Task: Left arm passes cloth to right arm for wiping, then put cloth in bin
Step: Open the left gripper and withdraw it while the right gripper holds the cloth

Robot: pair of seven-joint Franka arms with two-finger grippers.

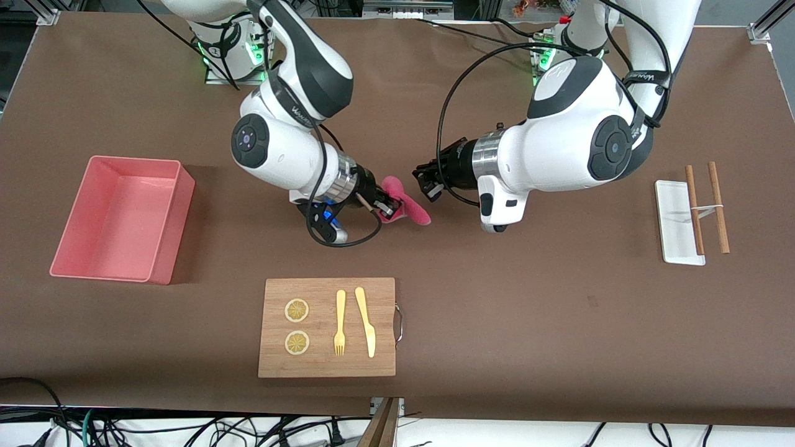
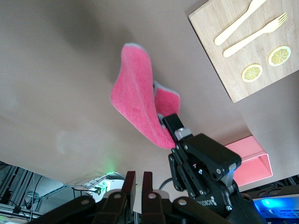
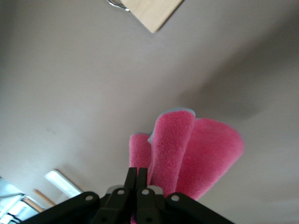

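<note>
Front view showed cloth clamped in shut right end effector above table mid-span, dangling toward left end effector, near-closed, empty, just beside; cutting board under, nearer camera; bin at right arm's end.

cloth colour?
Magenta-pink, with a pale grey edge; the cloth shows best in the left wrist view.

Even overhead light, sharp front view.
Soft shadow falls beside the bin; both wrist views are dimmer, their near edges blurred.
</note>
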